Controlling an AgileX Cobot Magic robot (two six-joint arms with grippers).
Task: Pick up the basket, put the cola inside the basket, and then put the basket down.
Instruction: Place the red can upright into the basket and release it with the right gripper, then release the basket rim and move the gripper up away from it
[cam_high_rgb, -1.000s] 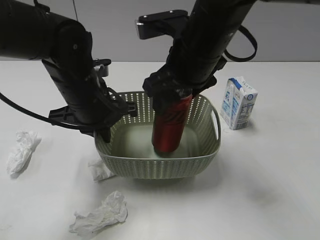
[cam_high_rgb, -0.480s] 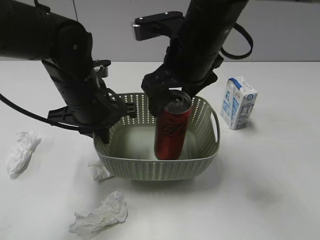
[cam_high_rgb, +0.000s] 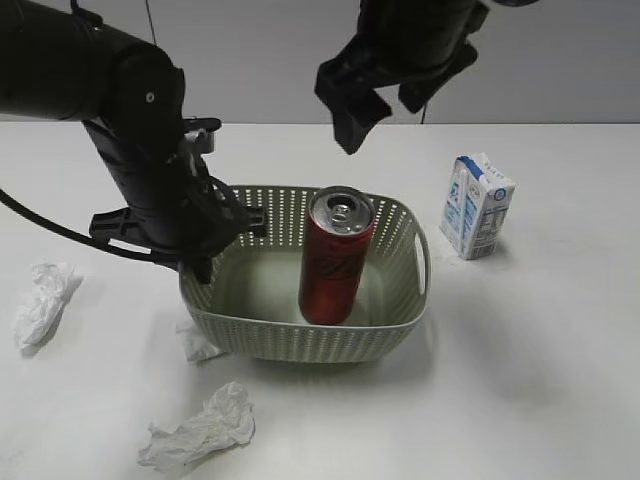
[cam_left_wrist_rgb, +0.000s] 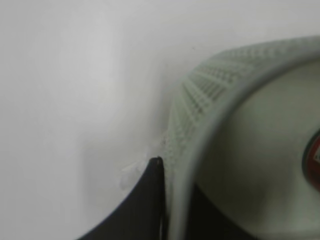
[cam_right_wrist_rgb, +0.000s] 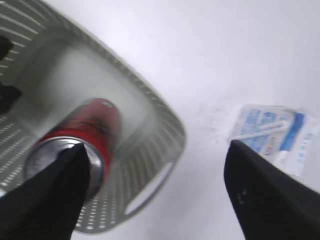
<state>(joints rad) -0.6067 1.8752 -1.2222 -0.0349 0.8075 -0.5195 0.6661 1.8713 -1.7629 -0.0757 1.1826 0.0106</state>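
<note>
The cola (cam_high_rgb: 334, 260) stands upright inside the basket (cam_high_rgb: 300, 340), toward the middle, its silver top rising above the rim. The basket sits low over the white table (cam_high_rgb: 540, 360); whether its bottom touches the surface cannot be told from the exterior view. The left gripper (cam_high_rgb: 205, 262) is at the basket's left rim, and the left wrist view shows one dark finger (cam_left_wrist_rgb: 147, 200) on the outside of the perforated wall with the rim running between the jaws (closed on that wall, by the look of it). The right gripper (cam_high_rgb: 375, 100) hangs well above the basket, jaws spread wide and holding nothing; in the right wrist view its two fingers frame the can below and the white-and-blue carton (cam_right_wrist_rgb: 272, 135). That carton stands upright on the table to the right of the basket, apart from it. Three crumpled tissues (cam_high_rgb: 200, 428) lie on the table at the left and front, one just beside the basket's near-left corner.
</note>
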